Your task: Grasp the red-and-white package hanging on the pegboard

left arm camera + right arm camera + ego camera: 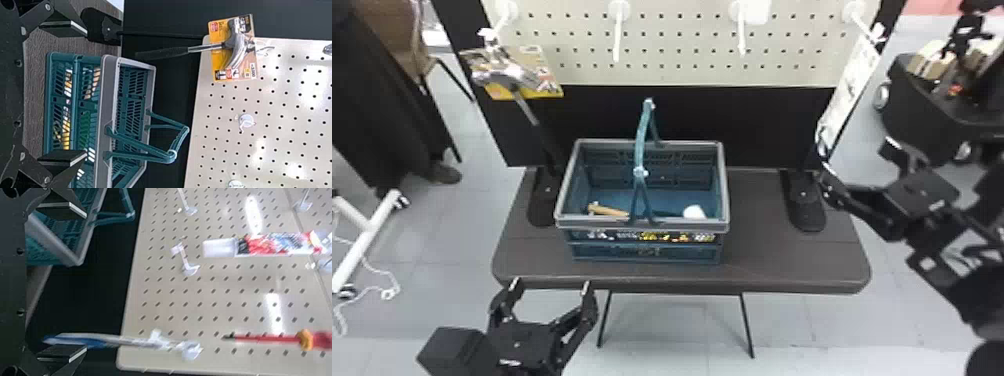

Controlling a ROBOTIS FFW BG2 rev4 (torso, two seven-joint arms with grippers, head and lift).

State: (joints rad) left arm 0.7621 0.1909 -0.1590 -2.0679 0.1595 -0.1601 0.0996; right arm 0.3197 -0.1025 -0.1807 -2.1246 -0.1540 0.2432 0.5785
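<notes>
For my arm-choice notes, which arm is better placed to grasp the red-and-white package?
Right, probably: the right gripper, open, faces the package; the left gripper hangs by the table's near edge.

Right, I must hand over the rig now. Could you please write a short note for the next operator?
Left gripper: open, empty, before the table's front edge.
Right gripper: open, nothing held, one finger close to the blue-and-white item; contact unclear.
Package: hanging on the pegboard, ungrasped.
Basket: on the table.
Done: no grasp made yet.
To do: grasp the package, probably with the right gripper.
</notes>
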